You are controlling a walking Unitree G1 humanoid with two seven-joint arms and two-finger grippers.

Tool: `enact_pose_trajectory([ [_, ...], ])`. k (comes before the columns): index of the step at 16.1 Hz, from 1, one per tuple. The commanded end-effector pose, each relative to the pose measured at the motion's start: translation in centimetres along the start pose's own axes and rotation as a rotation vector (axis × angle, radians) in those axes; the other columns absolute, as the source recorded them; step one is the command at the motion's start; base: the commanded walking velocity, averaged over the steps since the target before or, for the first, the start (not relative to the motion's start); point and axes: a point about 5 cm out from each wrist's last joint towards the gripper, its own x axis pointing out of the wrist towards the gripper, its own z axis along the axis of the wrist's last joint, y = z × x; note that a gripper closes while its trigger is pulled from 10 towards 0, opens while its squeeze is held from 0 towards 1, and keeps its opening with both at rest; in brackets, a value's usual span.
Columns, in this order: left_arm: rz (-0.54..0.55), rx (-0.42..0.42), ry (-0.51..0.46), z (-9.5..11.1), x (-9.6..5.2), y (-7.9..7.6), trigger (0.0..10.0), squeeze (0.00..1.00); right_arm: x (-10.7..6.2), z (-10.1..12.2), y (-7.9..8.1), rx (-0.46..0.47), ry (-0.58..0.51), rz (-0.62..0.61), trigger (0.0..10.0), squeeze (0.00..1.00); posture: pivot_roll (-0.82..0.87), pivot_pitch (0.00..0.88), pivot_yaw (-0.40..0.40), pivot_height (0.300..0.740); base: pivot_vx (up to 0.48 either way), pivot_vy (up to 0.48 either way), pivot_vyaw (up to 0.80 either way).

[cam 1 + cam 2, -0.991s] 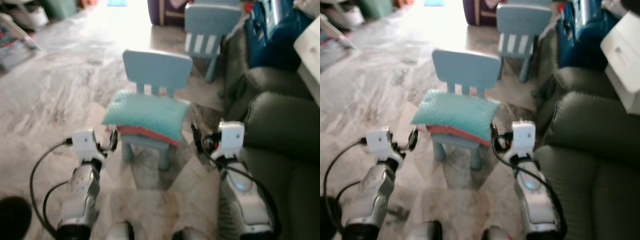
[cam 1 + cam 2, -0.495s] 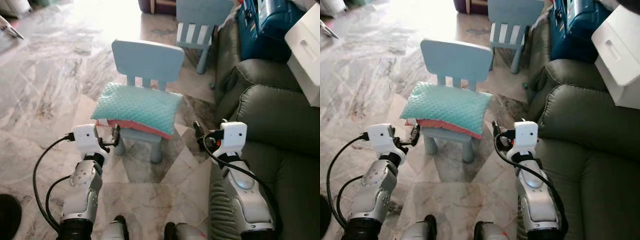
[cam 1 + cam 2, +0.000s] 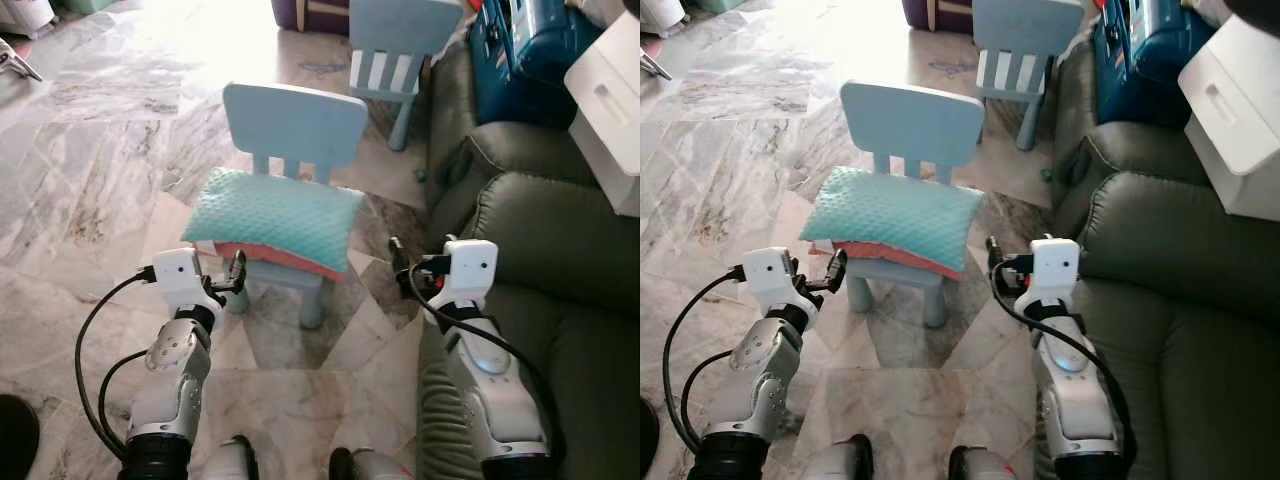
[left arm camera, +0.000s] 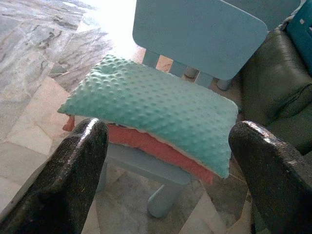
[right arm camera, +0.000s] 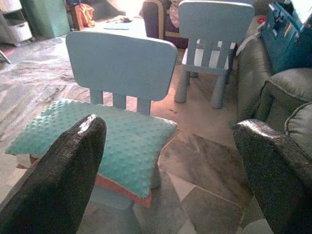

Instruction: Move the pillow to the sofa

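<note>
With its black fingers [image 4: 73,180] spread wide and empty, the left gripper [image 3: 236,272] hangs off the seat's front-left corner, while the right gripper [image 3: 396,256], likewise splayed, waits past its right edge. The approach looks unfinished; next, both must close in on the pillow's [image 3: 273,215] short ends. Soft, rectangular, teal-dimpled over coral, it covers the smooth plastic child's chair [image 3: 296,118], beside the dark green sofa [image 3: 560,240].

Teal pillow [image 3: 272,220] flat on chair; sofa [image 3: 560,300] beside
</note>
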Motion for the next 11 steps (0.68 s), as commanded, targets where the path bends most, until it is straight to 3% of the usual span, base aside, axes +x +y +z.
enact_pose_trajectory([
  [1, 0.013, 0.001, 0.018, -0.27, -0.26, 0.47, 10.0, 0.0, -0.2, -0.44, 0.02, 0.012, 0.022, -0.003, 10.0, 0.0, -0.1, 0.193, -0.044, 0.74, 0.0, 0.461, 0.0],
  [8, 0.008, 0.013, 0.048, -0.61, -0.31, 0.35, 10.0, 0.0, -0.19, -0.5, -0.03, 0.007, 0.026, -0.01, 10.0, 0.0, -0.1, 0.195, -0.043, 0.74, 0.0, 0.439, 0.0],
  [11, 0.002, 0.021, 0.029, -0.35, -0.33, 0.38, 10.0, 0.0, -0.22, -0.52, -0.06, 0.005, 0.027, -0.011, 10.0, 0.0, -0.1, 0.195, -0.043, 0.74, 0.0, 0.0, 0.0],
])
